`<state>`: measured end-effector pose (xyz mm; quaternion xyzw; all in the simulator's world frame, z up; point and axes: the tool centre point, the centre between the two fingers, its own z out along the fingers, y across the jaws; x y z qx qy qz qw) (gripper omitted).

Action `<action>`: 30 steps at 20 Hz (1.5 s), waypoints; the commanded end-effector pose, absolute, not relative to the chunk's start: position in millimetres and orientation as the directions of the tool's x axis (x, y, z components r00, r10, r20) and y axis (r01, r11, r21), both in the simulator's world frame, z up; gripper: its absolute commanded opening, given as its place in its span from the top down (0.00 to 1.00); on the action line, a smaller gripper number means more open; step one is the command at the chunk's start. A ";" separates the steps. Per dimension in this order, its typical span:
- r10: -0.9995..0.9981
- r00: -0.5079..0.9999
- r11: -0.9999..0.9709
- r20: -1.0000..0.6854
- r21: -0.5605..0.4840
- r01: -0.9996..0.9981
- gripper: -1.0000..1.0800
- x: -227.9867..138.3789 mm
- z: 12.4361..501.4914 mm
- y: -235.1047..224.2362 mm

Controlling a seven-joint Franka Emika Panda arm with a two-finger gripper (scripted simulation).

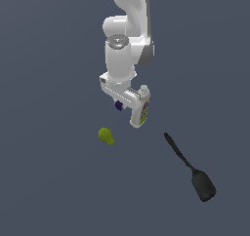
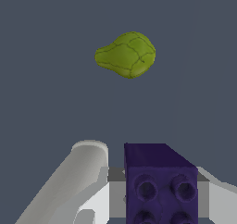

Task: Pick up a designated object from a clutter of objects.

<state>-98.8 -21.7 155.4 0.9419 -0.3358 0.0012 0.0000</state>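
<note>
Grip: my gripper is closing on the purple block; in the wrist view the block is sitting between my fingers, and the jaws are standing only as far apart as the block is wide. Whether the pads are truly pressing its sides I cannot tell, since the contact faces are hidden.

Block: it is sitting right at my fingertips, studded face turned toward my wrist camera. In the exterior view only a sliver of purple is showing under my hand. Whether it is resting on the floor or already clear of it I cannot tell.

Slip risk: the block is tiny and hard-faced, so I am judging that a shallow or off-centre pinch could let it twist or drop out as I am lifting.

Bottle: the white bottle is standing upright just beside my hand, seemingly touching my housing in the exterior view. I am judging that any sideways drift could shove it or tip it.

Green lump: the yellow-green lump is lying ahead of my fingertips, apart from them, so it is posing little danger.

Spatula: the black spatula is lying well apart from my hand, beyond the bottle.
</note>
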 end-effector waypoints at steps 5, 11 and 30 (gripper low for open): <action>-0.633 0.774 -0.774 0.004 0.002 -0.633 1.00 -111.6 210.1 9.7; -0.634 0.774 -0.774 0.005 0.003 -0.634 1.00 -122.6 261.6 40.1; -0.633 0.774 -0.774 0.000 0.000 -0.633 1.00 -140.5 368.4 104.3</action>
